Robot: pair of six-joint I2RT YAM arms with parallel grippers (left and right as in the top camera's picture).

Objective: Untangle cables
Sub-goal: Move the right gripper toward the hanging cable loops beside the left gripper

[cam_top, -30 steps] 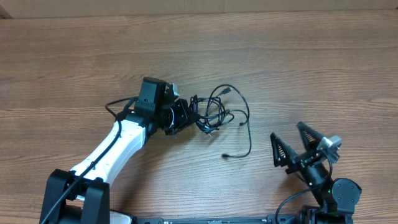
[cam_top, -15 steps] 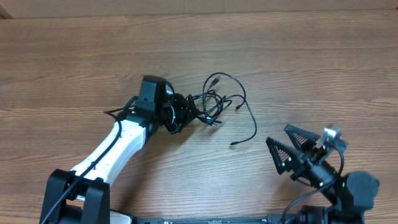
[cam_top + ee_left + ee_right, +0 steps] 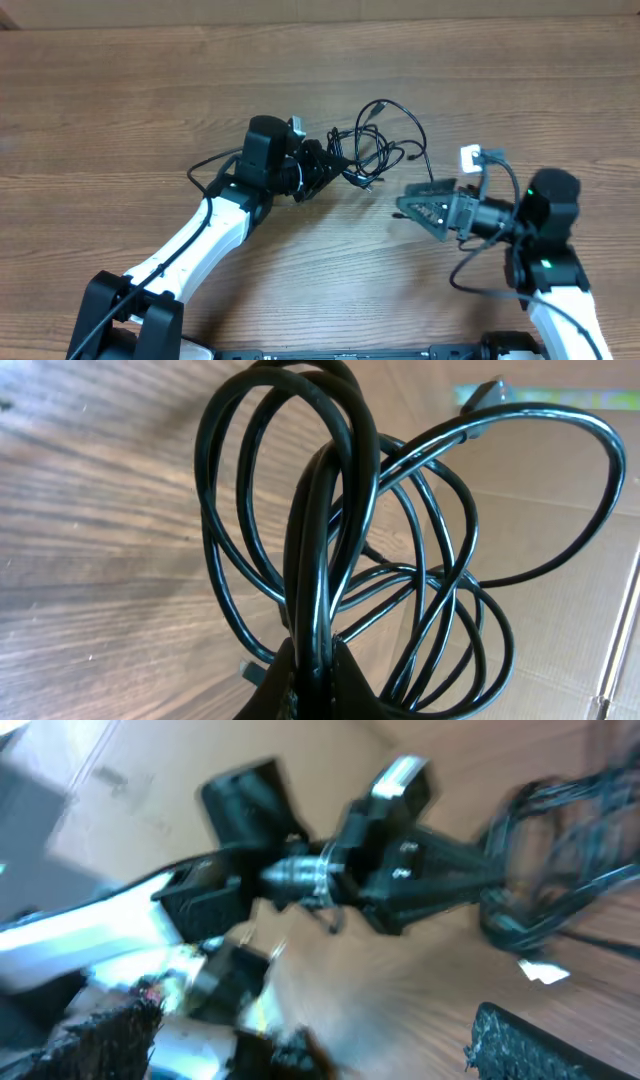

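The left jaws are clenched on a tangled bundle of thin black cables (image 3: 378,148), whose loops fan out past them over the middle of the wooden table (image 3: 520,80). The right jaws stand released and empty, just beside the bundle, pointing at it.

The right wrist view is blurred throughout; the cables (image 3: 560,850) there are only dark streaks, and the right gripper's fingers (image 3: 530,1045) are cut by the lower edge; the left wrist view crops the left gripper (image 3: 315,685) at the bottom edge; overhead, the plug ends (image 3: 380,105) are too small to tell apart.
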